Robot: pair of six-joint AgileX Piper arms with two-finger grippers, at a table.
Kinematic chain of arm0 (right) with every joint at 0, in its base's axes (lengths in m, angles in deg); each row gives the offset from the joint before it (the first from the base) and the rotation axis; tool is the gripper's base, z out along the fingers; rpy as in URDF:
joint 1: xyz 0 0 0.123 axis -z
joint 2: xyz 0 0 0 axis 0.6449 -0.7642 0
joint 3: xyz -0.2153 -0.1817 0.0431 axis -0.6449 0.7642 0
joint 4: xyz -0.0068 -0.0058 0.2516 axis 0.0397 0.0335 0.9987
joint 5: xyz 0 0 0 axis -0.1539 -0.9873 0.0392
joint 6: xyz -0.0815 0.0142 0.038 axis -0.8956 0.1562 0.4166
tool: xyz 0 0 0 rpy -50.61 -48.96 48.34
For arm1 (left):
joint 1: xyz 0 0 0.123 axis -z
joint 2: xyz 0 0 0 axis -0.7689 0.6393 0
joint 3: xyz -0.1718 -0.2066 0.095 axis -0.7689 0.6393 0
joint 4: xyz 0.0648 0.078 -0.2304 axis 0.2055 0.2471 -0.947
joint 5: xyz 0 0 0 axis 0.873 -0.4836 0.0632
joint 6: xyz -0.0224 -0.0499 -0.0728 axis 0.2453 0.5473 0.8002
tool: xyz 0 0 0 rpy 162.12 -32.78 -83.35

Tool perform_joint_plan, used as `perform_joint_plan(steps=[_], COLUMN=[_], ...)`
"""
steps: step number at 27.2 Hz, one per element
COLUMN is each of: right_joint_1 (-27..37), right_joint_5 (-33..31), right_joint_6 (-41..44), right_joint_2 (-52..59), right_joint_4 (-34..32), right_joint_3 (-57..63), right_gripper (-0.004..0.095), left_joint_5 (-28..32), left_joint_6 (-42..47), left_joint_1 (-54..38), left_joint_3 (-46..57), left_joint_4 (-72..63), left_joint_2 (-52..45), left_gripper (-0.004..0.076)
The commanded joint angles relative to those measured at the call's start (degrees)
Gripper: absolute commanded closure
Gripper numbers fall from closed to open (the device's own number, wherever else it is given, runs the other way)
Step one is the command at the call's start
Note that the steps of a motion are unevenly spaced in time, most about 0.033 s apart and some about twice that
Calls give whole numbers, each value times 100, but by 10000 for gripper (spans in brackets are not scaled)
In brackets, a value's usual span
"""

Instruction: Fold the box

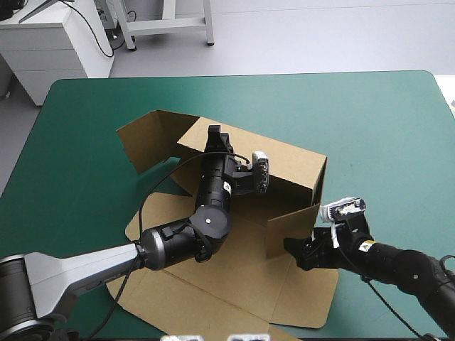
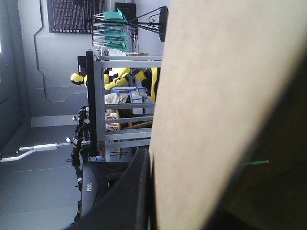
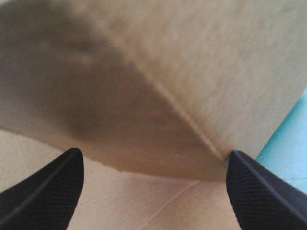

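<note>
The table with its teal-green cover fills the high view, and a pale floor lies beyond its far edge. The brown box stands near the table's middle, half raised. Its long wall is upright and runs from about 10 o'clock to 4 o'clock. A short wall stands at the 4 o'clock end, a loose flap spreads toward 10 o'clock, and a flat panel lies toward 6 o'clock. The left gripper sits on the long wall's top edge. The right gripper is just beside the short wall.

In the left wrist view the room appears a quarter turn over. The board passes between the black fingers, which pinch it.

In the right wrist view the fingers stand wide apart. A creased corner of board is ahead of them, and a strip of cover shows beside one finger.
</note>
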Motion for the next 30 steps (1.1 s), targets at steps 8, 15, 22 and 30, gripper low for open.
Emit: perform_joint_plan(steps=[8,15,22,30], right_joint_1=[-1406,-1519,-2178,-1824], right_joint_5=[822,2065,2394,2456], right_joint_6=[5494,6129,6129,6159], right_joint_2=[0,-324,-1077,-1394], right_joint_4=[-5858,-6362,-6291,-6423], right_joint_3=[-175,-175,-254,-687], right_gripper=[194,194,194,194], left_joint_5=[-243,-243,-243,-253], left_joint_6=[72,72,72,138], left_joint_1=[31,31,31,31], left_joint_3=[-203,-203,-203,-203], left_joint_4=[357,357,357,357], left_joint_2=[-257,-257,-257,-257], left_gripper=[716,716,716,716])
